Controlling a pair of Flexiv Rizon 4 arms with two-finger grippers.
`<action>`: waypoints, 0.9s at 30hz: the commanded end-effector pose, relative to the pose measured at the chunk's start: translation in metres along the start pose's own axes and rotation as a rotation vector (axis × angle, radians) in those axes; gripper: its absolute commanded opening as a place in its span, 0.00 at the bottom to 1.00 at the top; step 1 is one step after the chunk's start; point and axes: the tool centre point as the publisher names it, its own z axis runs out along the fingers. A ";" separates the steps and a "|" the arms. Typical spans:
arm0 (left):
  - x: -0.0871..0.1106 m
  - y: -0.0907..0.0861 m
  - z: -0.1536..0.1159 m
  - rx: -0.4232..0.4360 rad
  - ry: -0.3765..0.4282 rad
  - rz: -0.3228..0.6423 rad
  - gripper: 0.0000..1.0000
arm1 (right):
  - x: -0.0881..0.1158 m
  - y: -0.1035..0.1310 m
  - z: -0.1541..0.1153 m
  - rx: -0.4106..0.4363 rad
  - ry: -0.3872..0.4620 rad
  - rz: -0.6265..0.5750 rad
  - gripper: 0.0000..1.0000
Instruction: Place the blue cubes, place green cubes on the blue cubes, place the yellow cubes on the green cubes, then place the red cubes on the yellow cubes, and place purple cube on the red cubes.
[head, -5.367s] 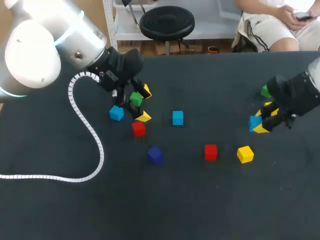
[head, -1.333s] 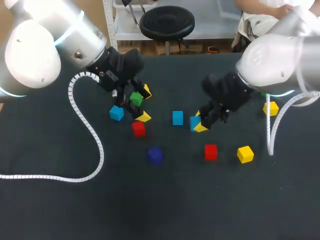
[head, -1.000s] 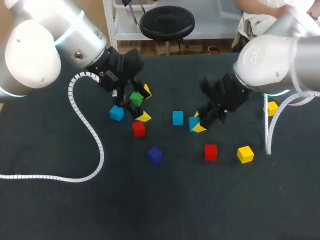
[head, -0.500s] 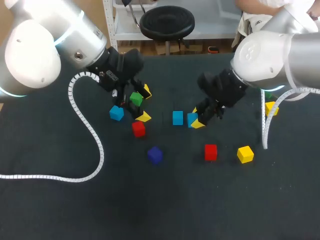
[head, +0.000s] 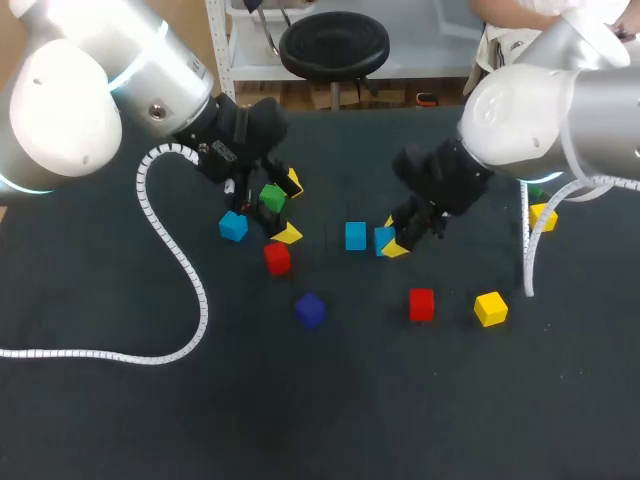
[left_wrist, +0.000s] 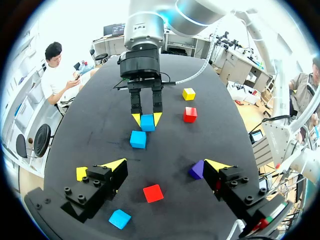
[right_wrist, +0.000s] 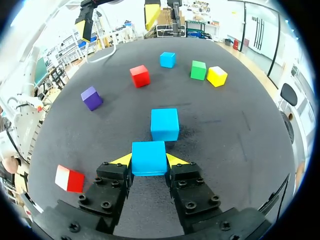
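My right gripper (head: 390, 237) (right_wrist: 149, 161) is shut on a blue cube (head: 383, 240) (right_wrist: 148, 157), low over the table's middle. Just ahead of it lies a second blue cube (head: 355, 236) (right_wrist: 165, 124), a narrow gap apart. My left gripper (head: 283, 208) (left_wrist: 165, 167) hangs open over a cluster at the left: a green cube (head: 272, 198), a red cube (head: 277, 257) (left_wrist: 153, 192) and a third blue cube (head: 233, 226) (left_wrist: 120, 218). The purple cube (head: 310, 310) (left_wrist: 196, 170) lies nearer the front.
Another red cube (head: 421, 304) and a yellow cube (head: 490, 308) lie to the front right. A further yellow cube (head: 543, 215) sits at the far right beside my right arm. A white corrugated cable (head: 190, 280) trails across the left of the table.
My right gripper has carried its blue cube far to the left, closer to the middle blue cube. The left arm has not moved.
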 end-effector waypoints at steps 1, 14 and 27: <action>0.000 0.001 0.000 0.003 -0.001 0.002 1.00 | -0.001 -0.003 0.002 0.001 0.002 0.000 0.00; 0.000 0.001 0.000 0.003 -0.001 0.002 1.00 | -0.002 -0.009 0.000 0.010 0.004 -0.003 0.00; 0.000 0.001 0.000 0.003 -0.001 0.002 1.00 | 0.000 -0.010 0.000 0.021 0.015 0.005 0.00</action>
